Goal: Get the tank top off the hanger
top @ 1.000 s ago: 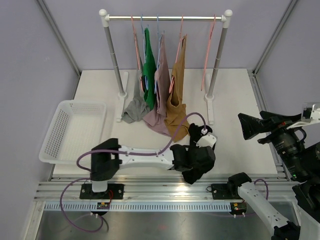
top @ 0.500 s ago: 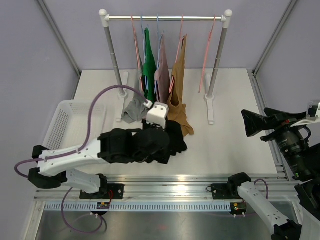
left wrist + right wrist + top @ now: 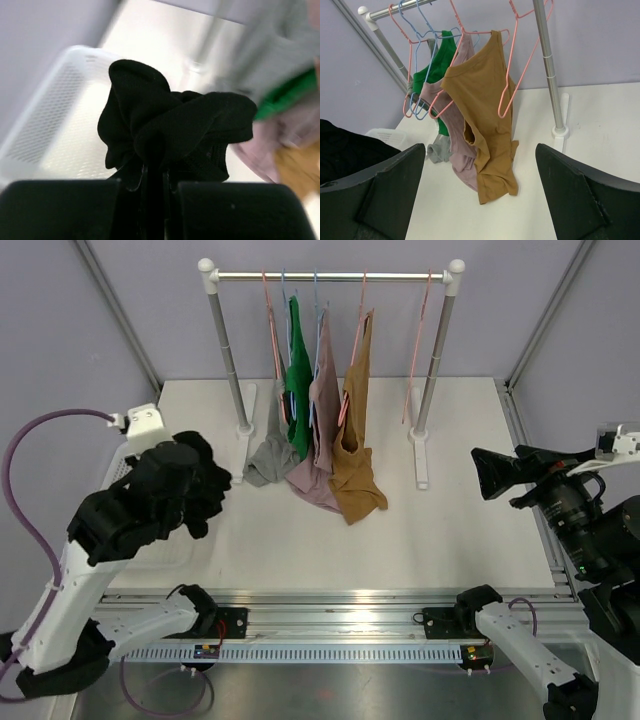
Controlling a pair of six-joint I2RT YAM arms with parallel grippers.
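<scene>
Four hung tank tops (image 3: 352, 455), one black top (image 3: 170, 125), one white basket (image 3: 80, 50)

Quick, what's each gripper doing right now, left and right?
Left gripper: closed on the black tank top.
Right gripper: open, holding nothing.

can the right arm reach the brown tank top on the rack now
Probably yes: the right gripper is open, facing the brown tank top with nothing between; the left gripper, holding a black top, is away by the basket.
</scene>
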